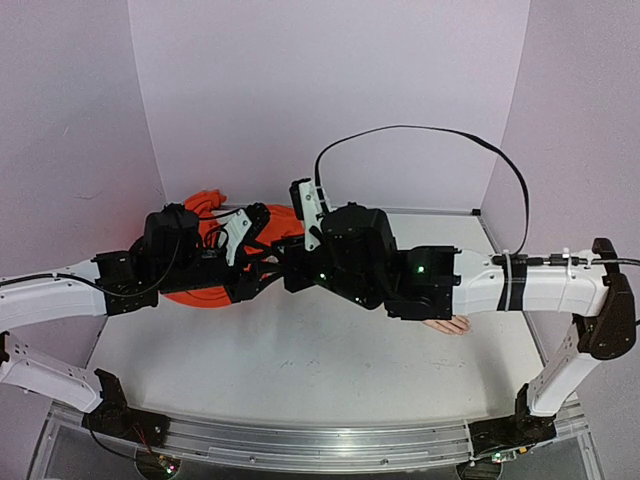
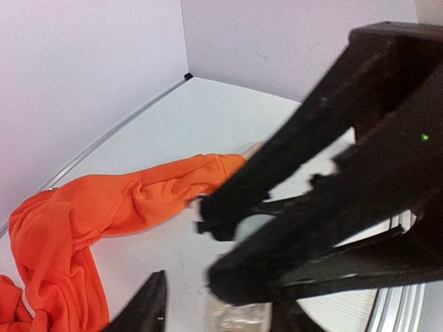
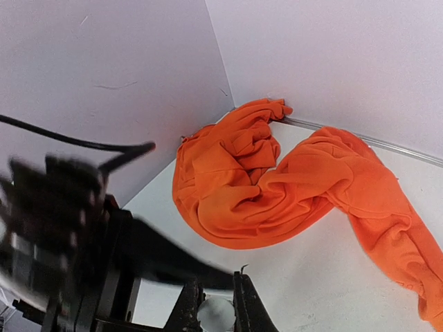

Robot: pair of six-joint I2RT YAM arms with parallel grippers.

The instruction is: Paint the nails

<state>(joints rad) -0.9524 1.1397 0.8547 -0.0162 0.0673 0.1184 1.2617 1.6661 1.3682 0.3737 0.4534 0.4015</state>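
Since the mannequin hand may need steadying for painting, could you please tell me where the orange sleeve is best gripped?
I would take the orange sleeve on its narrow straight stretch just behind the cuff, near the mannequin hand, coming from above and pinching across its width. There it lies flat and slim; the other end is a bunched heap in the corner.

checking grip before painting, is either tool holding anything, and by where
Right tool pinches a small white piece by its sides. A clear bottle sits inside the left tool, grip unclear.
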